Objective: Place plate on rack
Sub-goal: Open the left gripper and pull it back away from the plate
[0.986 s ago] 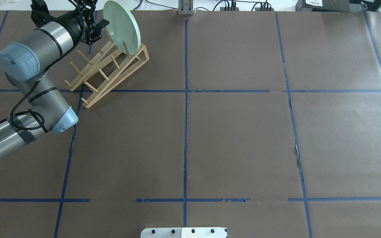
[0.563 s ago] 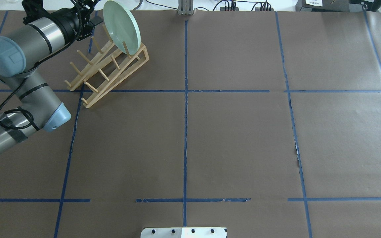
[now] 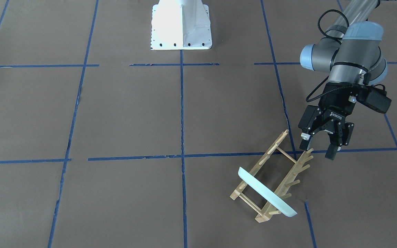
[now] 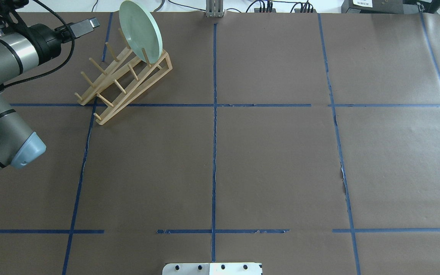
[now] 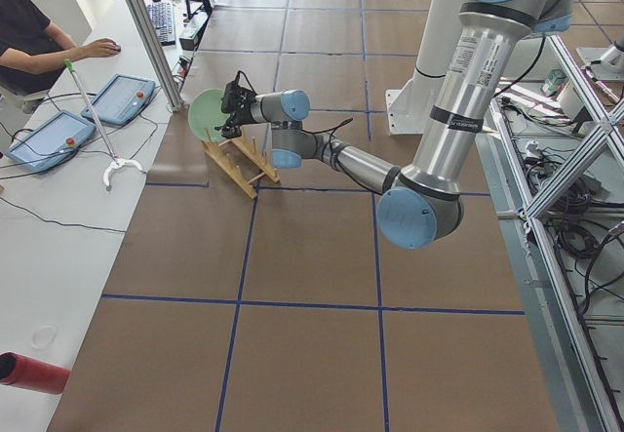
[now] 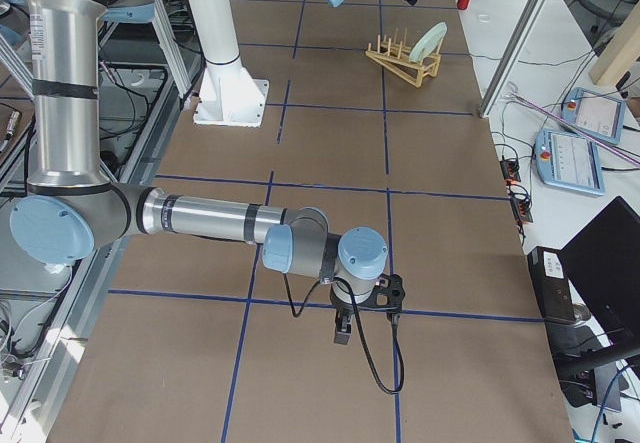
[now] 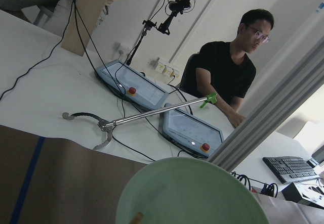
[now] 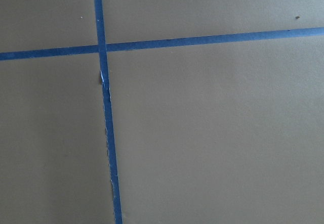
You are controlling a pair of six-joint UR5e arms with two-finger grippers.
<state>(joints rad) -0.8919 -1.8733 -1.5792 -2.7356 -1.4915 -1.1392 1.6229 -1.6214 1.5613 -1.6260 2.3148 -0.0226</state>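
The pale mint-green plate (image 4: pixel 140 29) stands on edge between the pegs at the far end of the light-wood rack (image 4: pixel 128 82), leaning slightly. In the front view the plate (image 3: pixel 267 195) sits at the rack's (image 3: pixel 271 152) near end. My left gripper (image 3: pixel 318 151) hangs open and empty beside the rack, apart from the plate. The left wrist view shows the plate's upper rim (image 7: pixel 197 193) low in frame. My right gripper (image 6: pixel 345 325) hovers low over the paper far from the rack; I cannot tell whether it is open or shut.
Brown paper with a blue tape grid (image 4: pixel 214 105) covers the table. The white robot base (image 3: pixel 181 27) stands at the middle of one table edge. An operator (image 5: pixel 29 32) sits beyond the table's far edge with pendants (image 5: pixel 122 96) and a grabber stick (image 5: pixel 93 120).
My left arm has drawn back to the left, away from the plate and rack. The plate stays standing in the rack.
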